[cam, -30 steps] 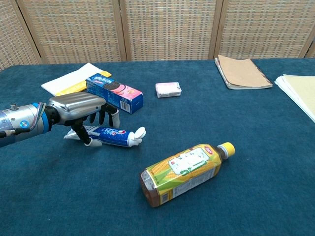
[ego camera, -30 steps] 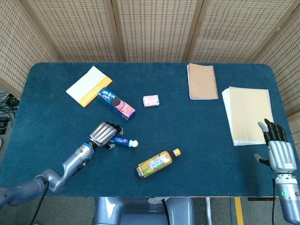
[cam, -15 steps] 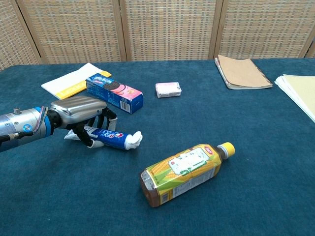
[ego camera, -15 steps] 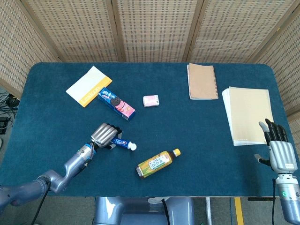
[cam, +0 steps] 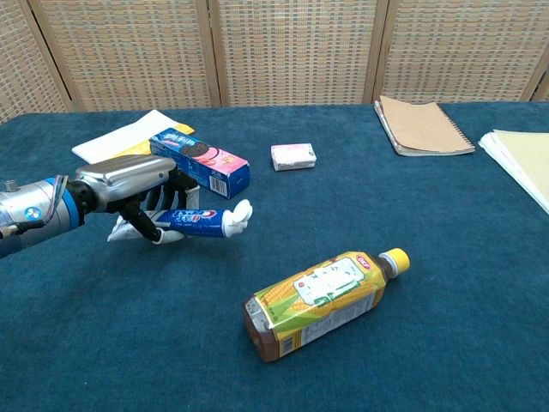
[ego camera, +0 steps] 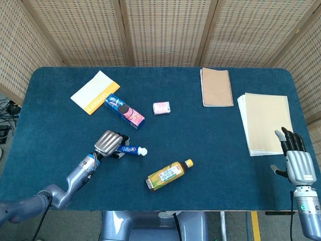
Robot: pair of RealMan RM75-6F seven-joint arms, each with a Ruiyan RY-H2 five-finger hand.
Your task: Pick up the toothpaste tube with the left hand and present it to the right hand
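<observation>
Left hand (cam: pixel 129 180) grasping blue-and-white toothpaste tube (cam: pixel 193 221), tube's middle hidden under fingers, left of yellow corn-drink bottle (cam: pixel 322 292). Right hand (ego camera: pixel 297 155) released, fingers spread, forearm cropped.

left hand (ego camera: pixel 109 143): grips toothpaste tube (ego camera: pixel 131 149)
right hand (ego camera: pixel 297 160): fingers apart, beside paper stack (ego camera: pixel 265 123)

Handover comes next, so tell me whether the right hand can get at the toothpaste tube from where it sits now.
Probably not yet. The right hand sits open at the table's far right edge, while the left hand holds the toothpaste tube on the left side. Nothing blocks the way; the gap does.
</observation>
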